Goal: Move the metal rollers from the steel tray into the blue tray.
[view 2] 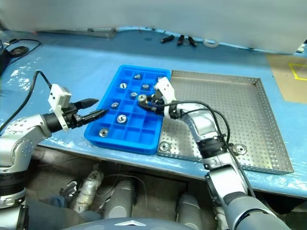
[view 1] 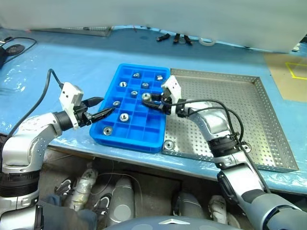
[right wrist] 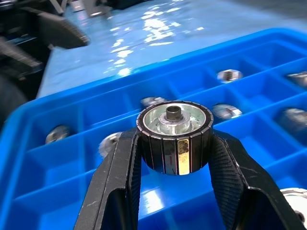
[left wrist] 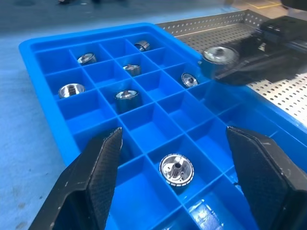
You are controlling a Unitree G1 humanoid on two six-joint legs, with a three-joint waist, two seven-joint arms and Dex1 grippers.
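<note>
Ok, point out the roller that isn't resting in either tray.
The roller clamped between the right gripper fingers, held above the blue tray. Every other one lies in a compartment or on the steel tray.

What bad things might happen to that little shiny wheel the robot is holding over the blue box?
The right gripper pinches the roller only by its sides, so it might slip and bounce out of the blue tray. Many compartments already hold rollers, so it might land on one. The left gripper hangs open at the tray's edge and might bump it.
</note>
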